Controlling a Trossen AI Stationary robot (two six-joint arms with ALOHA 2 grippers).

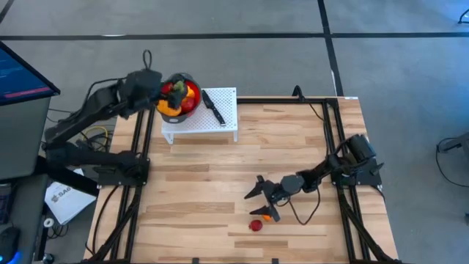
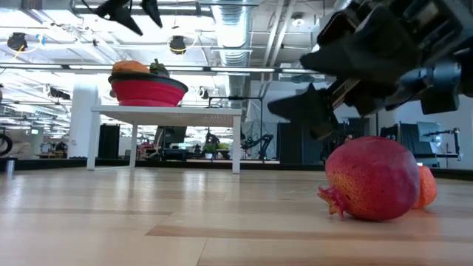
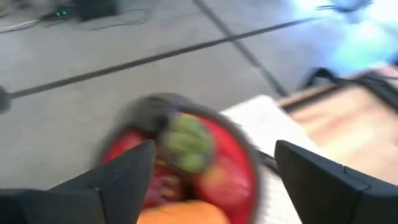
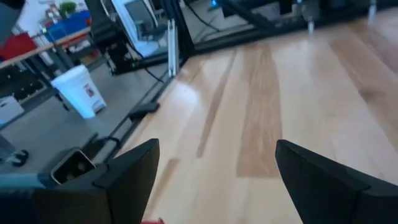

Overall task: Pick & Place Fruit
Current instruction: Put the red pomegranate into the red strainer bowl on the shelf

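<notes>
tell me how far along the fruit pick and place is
Mostly done, it seems: the red bowl on the white stand is piled with fruit. Nothing is in hand; the left gripper hovers open over the bowl, and the right gripper is open above the table. Left to move: the red pomegranate and the orange fruit beside it.

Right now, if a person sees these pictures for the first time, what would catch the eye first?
Probably the red bowl, heaped with fruit, on the small white stand at the table's far left, with the left gripper open right over it. Next, the dark red fruit and the orange fruit lying close together on the wooden table near its front edge, the open right gripper just beside them.
</notes>
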